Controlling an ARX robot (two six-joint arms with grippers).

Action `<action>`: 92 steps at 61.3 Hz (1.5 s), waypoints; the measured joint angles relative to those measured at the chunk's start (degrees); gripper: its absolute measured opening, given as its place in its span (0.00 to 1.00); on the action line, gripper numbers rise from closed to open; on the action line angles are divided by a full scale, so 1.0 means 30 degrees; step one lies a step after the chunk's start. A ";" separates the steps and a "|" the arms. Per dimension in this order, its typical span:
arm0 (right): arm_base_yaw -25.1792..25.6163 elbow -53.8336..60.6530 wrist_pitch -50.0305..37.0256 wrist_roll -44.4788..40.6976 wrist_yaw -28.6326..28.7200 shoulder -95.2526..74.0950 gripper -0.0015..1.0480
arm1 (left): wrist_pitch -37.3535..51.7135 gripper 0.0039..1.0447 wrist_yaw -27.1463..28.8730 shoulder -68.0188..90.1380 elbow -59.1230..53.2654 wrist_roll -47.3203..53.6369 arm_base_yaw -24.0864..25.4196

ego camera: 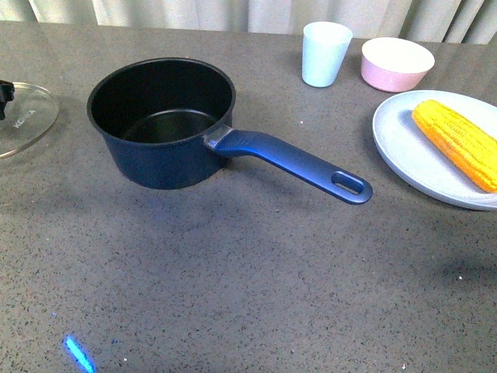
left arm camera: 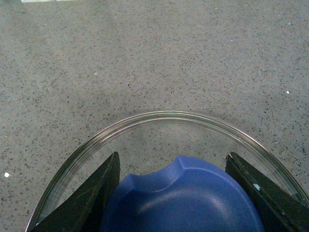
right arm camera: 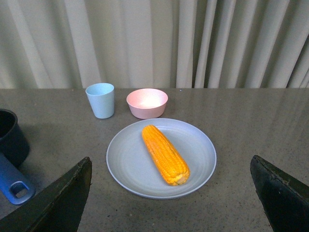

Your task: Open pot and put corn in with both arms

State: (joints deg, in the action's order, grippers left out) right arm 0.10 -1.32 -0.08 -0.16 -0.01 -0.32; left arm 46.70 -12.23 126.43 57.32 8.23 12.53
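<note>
My left jaws pinch the lid [left arm camera: 169, 133] by its knob [left arm camera: 188, 198], left of the open pot [ego camera: 163, 151], while my right jaws gape short of the corn [right arm camera: 164, 153], which could roll off its plate [right arm camera: 128, 166] if nipped off-centre.

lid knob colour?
Blue. The lid knob shows best in the left wrist view.
</note>
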 joint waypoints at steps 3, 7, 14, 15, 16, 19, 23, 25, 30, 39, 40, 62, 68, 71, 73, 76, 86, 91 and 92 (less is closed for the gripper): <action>0.0000 0.0000 0.0000 0.0000 0.0000 0.0000 0.91 | 0.0138 0.56 -0.0051 0.0182 0.0000 -0.0058 -0.0058; 0.0000 0.0000 0.0000 0.0000 0.0000 0.0007 0.91 | 0.0335 0.56 -0.0080 0.0423 0.0000 -0.0117 -0.0124; 0.0000 0.0000 0.0000 0.0000 0.0000 0.0000 0.91 | 0.0823 0.56 -0.0138 0.0772 -0.0007 -0.0131 -0.0226; 0.0000 0.0000 0.0000 0.0000 0.0000 0.0000 0.91 | 0.0852 0.56 -0.0138 0.0794 -0.0007 -0.0131 -0.0240; 0.0000 0.0000 0.0000 0.0000 0.0000 0.0000 0.91 | 0.0940 0.56 -0.0138 0.0867 -0.0007 -0.0131 -0.0255; 0.0000 0.0000 0.0000 0.0000 0.0000 0.0000 0.91 | 0.1122 0.56 -0.0146 0.0998 -0.0007 -0.0160 -0.0277; 0.0000 0.0000 0.0000 0.0000 0.0000 0.0007 0.91 | 0.1297 0.56 -0.0138 0.1158 -0.0007 -0.0226 -0.0284; 0.0000 0.0000 0.0000 0.0000 0.0000 0.0007 0.91 | 0.1333 0.56 -0.0138 0.1246 -0.0007 -0.0284 -0.0284; 0.0000 0.0000 0.0000 0.0000 0.0000 0.0000 0.91 | 0.1472 0.56 -0.0138 0.1457 -0.0015 -0.0437 -0.0284; 0.0000 0.0000 0.0000 0.0000 0.0000 0.0000 0.91 | 0.1756 0.56 -0.0233 0.1654 -0.0087 -0.0663 -0.0291; 0.0000 0.0000 0.0000 0.0000 0.0000 0.0007 0.91 | 0.1778 0.56 -0.0233 0.1654 -0.0095 -0.0670 -0.0291; 0.0000 0.0000 0.0000 0.0000 0.0000 0.0000 0.91 | 0.2973 0.92 -0.0073 0.1093 -0.1326 -0.0590 -0.0488; 0.0000 0.0000 0.0000 0.0000 0.0000 0.0000 0.91 | 0.3300 0.92 -0.0102 0.0175 -0.2069 -0.0488 -0.0539; 0.0000 0.0000 0.0000 0.0000 0.0000 0.0000 0.91 | 0.3344 0.92 -0.0313 -0.0612 -0.2528 -0.0583 -0.0532; 0.0000 0.0000 0.0000 0.0000 0.0000 0.0000 0.91 | 0.3366 0.92 -0.0379 -0.0969 -0.2696 -0.0619 -0.0510; 0.0000 0.0000 0.0000 0.0000 0.0000 0.0000 0.91 | 0.3373 0.92 -0.0663 -0.2055 -0.3257 -0.0860 -0.0415; 0.0000 0.0000 0.0000 0.0000 0.0000 0.0000 0.91 | 0.2790 0.92 -0.1690 -0.5238 -0.4889 -0.1865 0.0335; 0.0000 0.0000 0.0000 0.0000 0.0000 0.0007 0.91 | 0.5799 0.82 -0.0379 -0.5486 -0.5843 -0.2288 0.0350; 0.0000 0.0000 0.0000 0.0000 0.0000 0.0007 0.91 | 0.6717 0.79 -0.0160 -0.5574 -0.6273 -0.2361 0.0321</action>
State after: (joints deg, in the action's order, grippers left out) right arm 0.10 -1.32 -0.08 -0.16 -0.01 -0.30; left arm 66.85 -12.71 109.71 38.50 1.15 13.50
